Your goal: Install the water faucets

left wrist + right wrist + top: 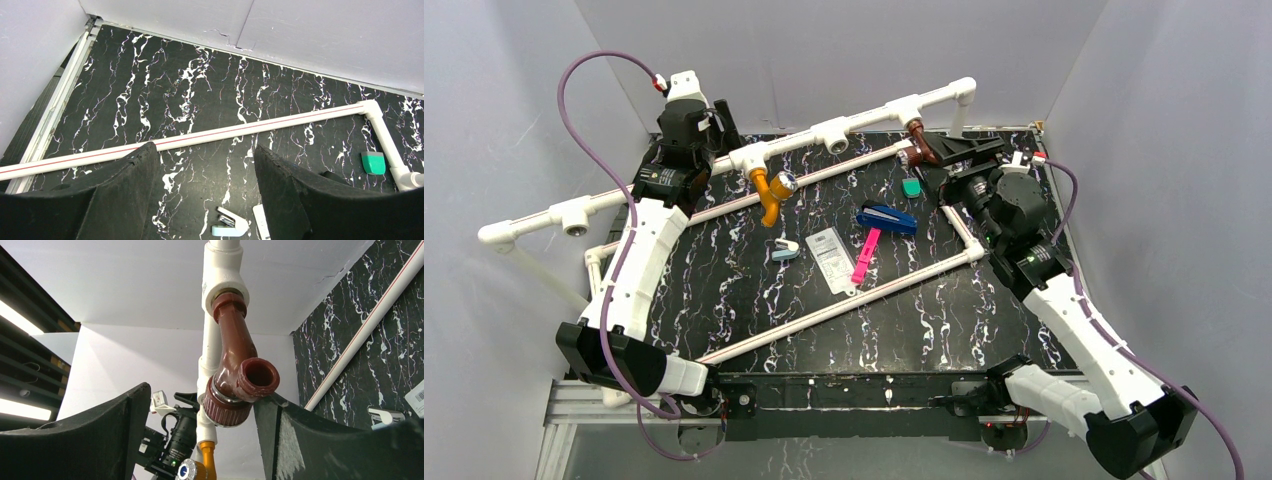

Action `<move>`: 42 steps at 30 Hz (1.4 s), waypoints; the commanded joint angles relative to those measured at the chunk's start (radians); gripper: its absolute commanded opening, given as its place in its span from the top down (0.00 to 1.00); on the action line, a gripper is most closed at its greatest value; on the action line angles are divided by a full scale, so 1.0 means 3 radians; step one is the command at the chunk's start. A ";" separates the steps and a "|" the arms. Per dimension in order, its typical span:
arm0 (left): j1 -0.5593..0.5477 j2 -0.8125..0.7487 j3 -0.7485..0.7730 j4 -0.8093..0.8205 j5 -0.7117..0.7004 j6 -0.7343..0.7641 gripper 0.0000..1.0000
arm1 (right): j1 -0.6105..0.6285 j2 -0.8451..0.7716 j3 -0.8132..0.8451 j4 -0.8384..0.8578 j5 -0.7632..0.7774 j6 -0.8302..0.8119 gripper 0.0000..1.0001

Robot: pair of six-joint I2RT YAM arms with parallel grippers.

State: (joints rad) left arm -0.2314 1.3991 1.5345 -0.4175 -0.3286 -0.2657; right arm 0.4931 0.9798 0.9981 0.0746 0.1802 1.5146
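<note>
The orange faucet [771, 190] with a silvery knob hangs from a white tee [751, 157] on the raised pipe; it also shows low in the right wrist view [200, 467]. The dark brown faucet [920, 140] sits in the tee [907, 108] further right. In the right wrist view the brown faucet [235, 365] hangs from its tee [223, 282], with its ribbed knob between the spread fingers and its spout beside the right finger [300, 440]. My right gripper [200, 400] [969, 148] is open around it. My left gripper [206, 150] [722, 122] is open and empty above the table, behind the pipe.
A blue stapler [886, 218], a pink strip [865, 256], a white card [831, 255], a teal piece [911, 187] [373, 162] and a small pale-blue stapler [785, 249] [229, 223] lie inside a low white pipe frame [240, 131]. Walls enclose the table.
</note>
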 commanded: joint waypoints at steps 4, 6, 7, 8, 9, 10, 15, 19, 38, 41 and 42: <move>-0.0067 0.0071 -0.0148 -0.0744 0.0119 0.0037 0.31 | -0.0011 -0.0164 -0.0080 -0.0139 0.0005 -0.0177 0.18; -0.0070 0.0079 -0.0147 -0.0742 0.0124 0.0037 0.31 | -0.0008 -0.0203 -0.0097 -0.0211 0.0013 -0.0248 0.18; -0.0072 0.0081 -0.0143 -0.0741 0.0121 0.0037 0.31 | -0.0008 -0.0216 -0.0098 -0.0238 0.0008 -0.0285 0.18; -0.0070 0.0084 -0.0140 -0.0741 0.0127 0.0037 0.31 | -0.0011 -0.0234 -0.0094 -0.0291 0.0003 -0.0319 0.18; -0.0072 0.0085 -0.0140 -0.0743 0.0124 0.0037 0.31 | -0.0008 -0.0253 -0.0099 -0.0372 0.0006 -0.0348 0.17; -0.0070 0.0086 -0.0140 -0.0741 0.0127 0.0037 0.31 | -0.0009 -0.0273 -0.0100 -0.0407 0.0007 -0.0396 0.17; -0.0068 0.0084 -0.0139 -0.0741 0.0134 0.0037 0.31 | -0.0009 -0.0314 0.0027 -0.0639 -0.0014 -0.0881 0.17; -0.0068 0.0074 -0.0148 -0.0740 0.0138 0.0034 0.31 | -0.0010 -0.0365 0.0123 -0.0739 0.0015 -0.1578 0.13; -0.0070 0.0090 -0.0187 -0.0705 0.0153 0.0037 0.31 | -0.0010 -0.0671 0.0331 -0.0957 -0.0521 -0.6620 0.10; -0.0068 0.0107 -0.0172 -0.0708 0.0165 0.0032 0.31 | -0.0007 -0.0657 0.0334 -0.1092 -0.0761 -0.7323 0.10; -0.0072 0.0110 -0.0165 -0.0705 0.0172 0.0032 0.31 | -0.0008 -0.0659 0.0314 -0.1077 -0.0799 -0.7515 0.10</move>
State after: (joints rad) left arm -0.2314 1.3994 1.5360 -0.4194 -0.3279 -0.2657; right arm 0.4923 0.7849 1.0794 -0.2314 0.0299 -0.3439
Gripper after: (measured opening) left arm 0.688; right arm 0.897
